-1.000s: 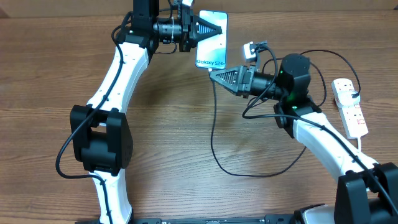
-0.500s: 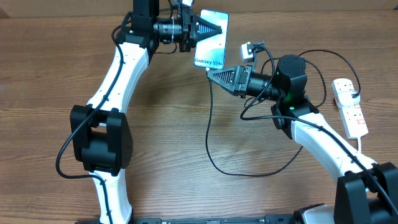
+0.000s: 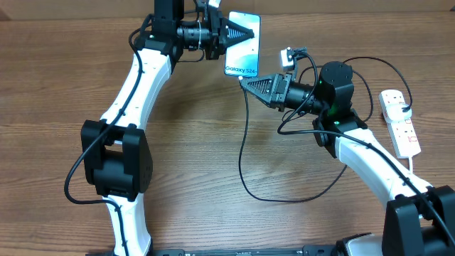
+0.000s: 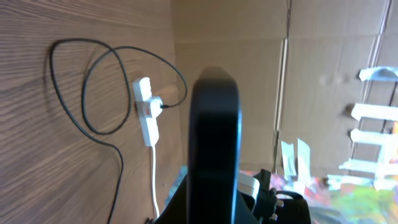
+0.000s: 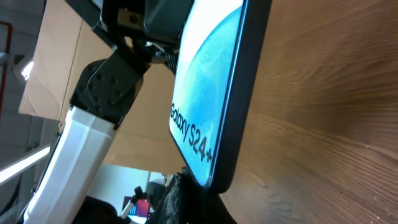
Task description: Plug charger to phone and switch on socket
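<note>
The phone is held up off the table at the back, its lit blue "Galaxy S24+" screen facing up, with my left gripper shut on its upper end. In the left wrist view the phone shows edge-on between the jaws of the left gripper. My right gripper is shut on the charger's plug end, right at the phone's bottom edge. The plug tip itself shows as a small white end between the phone and the right gripper. The black charger loops across the table to the white socket at the right.
The socket lies flat with its white cord trailing toward the front right. The black cable forms wide loops on the wooden table. A cardboard wall stands behind the table.
Half a second ago the phone's lower end and my right gripper sat slightly further left. Both have shifted back right to about where they were a second ago.
</note>
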### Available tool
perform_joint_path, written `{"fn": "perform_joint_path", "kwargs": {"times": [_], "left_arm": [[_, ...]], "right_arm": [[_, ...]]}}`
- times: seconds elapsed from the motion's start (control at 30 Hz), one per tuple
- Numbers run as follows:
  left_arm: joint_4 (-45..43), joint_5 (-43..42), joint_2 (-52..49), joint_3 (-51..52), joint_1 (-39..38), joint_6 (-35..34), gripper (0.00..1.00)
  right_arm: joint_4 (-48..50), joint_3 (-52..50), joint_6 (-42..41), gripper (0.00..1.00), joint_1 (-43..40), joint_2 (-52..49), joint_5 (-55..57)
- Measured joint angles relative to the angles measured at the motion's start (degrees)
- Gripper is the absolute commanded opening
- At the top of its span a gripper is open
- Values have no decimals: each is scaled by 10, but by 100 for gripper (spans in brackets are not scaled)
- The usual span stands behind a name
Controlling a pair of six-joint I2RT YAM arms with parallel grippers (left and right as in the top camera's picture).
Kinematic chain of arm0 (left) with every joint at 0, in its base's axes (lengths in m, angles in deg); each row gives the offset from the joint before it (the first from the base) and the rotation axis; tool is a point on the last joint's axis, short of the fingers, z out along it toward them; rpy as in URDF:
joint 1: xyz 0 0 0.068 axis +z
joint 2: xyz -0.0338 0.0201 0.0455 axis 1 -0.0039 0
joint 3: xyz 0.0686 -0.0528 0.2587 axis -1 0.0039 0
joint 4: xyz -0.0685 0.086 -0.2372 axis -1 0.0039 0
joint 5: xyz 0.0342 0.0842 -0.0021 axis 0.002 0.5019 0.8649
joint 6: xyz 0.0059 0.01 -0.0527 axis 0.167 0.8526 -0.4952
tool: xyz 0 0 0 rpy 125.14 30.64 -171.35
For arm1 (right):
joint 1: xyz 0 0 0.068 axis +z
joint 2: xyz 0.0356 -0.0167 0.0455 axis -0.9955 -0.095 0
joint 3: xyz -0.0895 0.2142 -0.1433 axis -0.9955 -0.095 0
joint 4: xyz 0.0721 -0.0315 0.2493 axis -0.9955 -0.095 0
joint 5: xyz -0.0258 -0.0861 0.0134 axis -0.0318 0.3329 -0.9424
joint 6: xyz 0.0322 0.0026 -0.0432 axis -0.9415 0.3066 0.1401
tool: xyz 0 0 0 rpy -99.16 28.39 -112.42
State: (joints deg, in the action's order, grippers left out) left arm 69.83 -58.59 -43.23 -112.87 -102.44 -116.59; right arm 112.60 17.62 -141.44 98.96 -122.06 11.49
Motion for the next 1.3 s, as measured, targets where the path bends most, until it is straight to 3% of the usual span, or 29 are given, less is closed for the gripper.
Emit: {"fn": "perform_joint_path", "kwargs": {"times": [0.2,0.5,0.8,1.0,1.23,1.3], "left_arm": [[47,50,-1,0,-3,29,4],[176,147,-1,1,-12,104,4],[254,237,-1,1,-12,173,4],[256,253,-1,1,-12,186,4],[260,257,-1,1,-12,187,4],[260,257,-1,1,-12,187,4]], "right_arm": [[-96,3,41,4,-3,5,20],[-403,6,249,4,-13,8,110],[-620,6,397,4,-13,6,419],[-624,-1,418,4,-13,-18,538],[-616,-12,428,4,-12,-66,572],[-611,-12,428,11,-13,-75,573]]}}
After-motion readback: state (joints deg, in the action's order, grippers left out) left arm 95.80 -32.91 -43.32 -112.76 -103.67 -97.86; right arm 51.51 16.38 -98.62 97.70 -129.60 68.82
